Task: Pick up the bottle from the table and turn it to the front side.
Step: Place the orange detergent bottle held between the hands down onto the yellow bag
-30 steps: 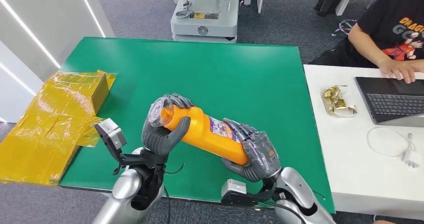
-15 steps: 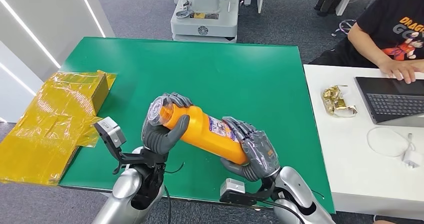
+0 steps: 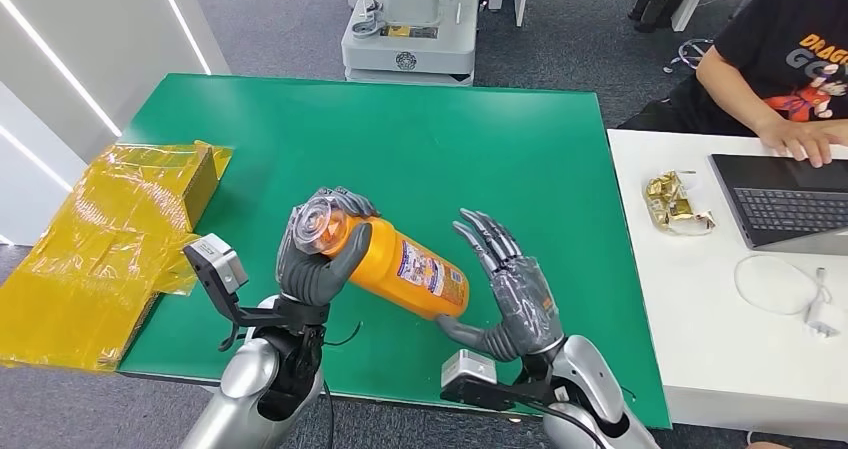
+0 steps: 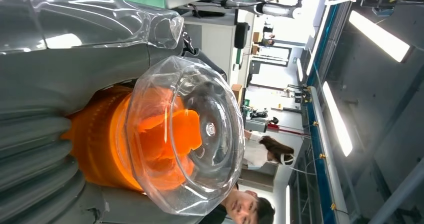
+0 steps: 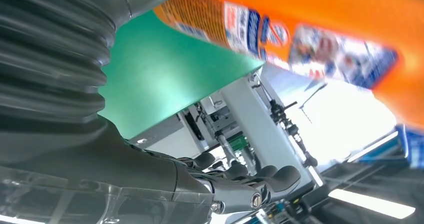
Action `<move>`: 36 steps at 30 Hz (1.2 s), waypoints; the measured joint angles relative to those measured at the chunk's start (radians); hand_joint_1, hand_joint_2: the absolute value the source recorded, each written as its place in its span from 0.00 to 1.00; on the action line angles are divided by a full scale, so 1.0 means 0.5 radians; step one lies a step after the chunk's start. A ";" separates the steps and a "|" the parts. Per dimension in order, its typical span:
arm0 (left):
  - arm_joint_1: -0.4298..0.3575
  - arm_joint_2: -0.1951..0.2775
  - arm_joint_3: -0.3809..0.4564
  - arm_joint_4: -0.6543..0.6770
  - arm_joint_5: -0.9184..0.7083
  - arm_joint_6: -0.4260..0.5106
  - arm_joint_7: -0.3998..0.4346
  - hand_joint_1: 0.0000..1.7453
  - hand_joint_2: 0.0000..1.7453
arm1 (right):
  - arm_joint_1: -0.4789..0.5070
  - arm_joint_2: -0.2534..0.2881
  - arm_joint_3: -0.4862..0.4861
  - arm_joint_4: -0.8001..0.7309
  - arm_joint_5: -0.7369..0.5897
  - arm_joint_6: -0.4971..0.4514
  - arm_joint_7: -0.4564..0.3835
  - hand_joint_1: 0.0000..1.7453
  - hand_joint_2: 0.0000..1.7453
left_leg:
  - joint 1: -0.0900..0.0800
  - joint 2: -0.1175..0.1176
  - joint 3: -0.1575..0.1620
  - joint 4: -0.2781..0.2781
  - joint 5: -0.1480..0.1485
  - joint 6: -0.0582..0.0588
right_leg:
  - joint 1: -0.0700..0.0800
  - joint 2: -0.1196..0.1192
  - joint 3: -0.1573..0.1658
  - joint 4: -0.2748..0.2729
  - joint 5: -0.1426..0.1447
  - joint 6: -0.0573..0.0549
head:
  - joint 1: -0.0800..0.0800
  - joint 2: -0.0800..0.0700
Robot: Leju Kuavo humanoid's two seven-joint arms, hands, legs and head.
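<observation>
Head view: the left hand (image 3: 318, 259) is gripping the cap end of an orange bottle (image 3: 395, 266), holding it tilted above the green table (image 3: 430, 149). The right hand (image 3: 510, 294) is spreading open just beside the bottle's base, grasping nothing. Held at one end only, the bottle risks sagging or slipping.

Left wrist view: grey fingers (image 4: 35, 149) are wrapping the neck behind the clear cap (image 4: 187, 134); contents are impossible to tell.

Right wrist view: the labelled bottle (image 5: 320, 29) is hanging apart from the open hand's fingers (image 5: 260, 179).
</observation>
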 joint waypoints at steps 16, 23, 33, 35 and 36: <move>0.115 -0.019 0.034 -0.076 -0.098 0.017 0.069 1.00 1.00 | 0.499 0.118 -0.185 -0.646 -0.123 -0.279 -0.057 0.00 1.00 | 0.000 0.000 -0.001 -0.001 -0.001 -0.001 | 0.000 0.000 -0.001 0.000 0.000 0.000 | 0.000 0.000; 0.141 -0.038 0.086 -0.119 -0.152 0.087 0.061 1.00 1.00 | 0.635 0.159 -0.209 -0.819 -0.183 -0.343 -0.120 0.00 1.00 | 0.000 0.000 -0.001 -0.001 -0.001 -0.001 | 0.000 0.000 -0.001 0.000 0.000 0.000 | 0.000 0.000; 0.151 0.004 0.264 -0.238 -0.658 0.208 0.075 1.00 1.00 | 0.779 0.231 -0.233 -0.982 -0.184 -0.337 -0.144 0.00 1.00 | 0.000 0.001 -0.001 -0.001 -0.001 -0.001 | 0.000 0.000 -0.002 0.000 -0.001 0.000 | 0.000 0.000; 0.145 0.046 0.308 -0.260 -0.855 0.212 0.120 1.00 1.00 | 0.805 0.236 -0.243 -1.003 -0.200 -0.337 -0.162 0.00 1.00 | 0.000 0.001 -0.001 -0.001 -0.001 -0.001 | 0.000 0.001 -0.002 0.000 -0.001 0.000 | 0.000 0.000; 0.140 0.070 0.328 -0.268 -0.940 0.201 0.147 1.00 1.00 | 0.816 0.237 -0.249 -1.012 -0.207 -0.339 -0.170 0.00 1.00 | 0.000 0.001 -0.001 -0.001 -0.001 -0.001 | 0.000 0.000 -0.002 0.000 -0.001 0.000 | 0.000 0.000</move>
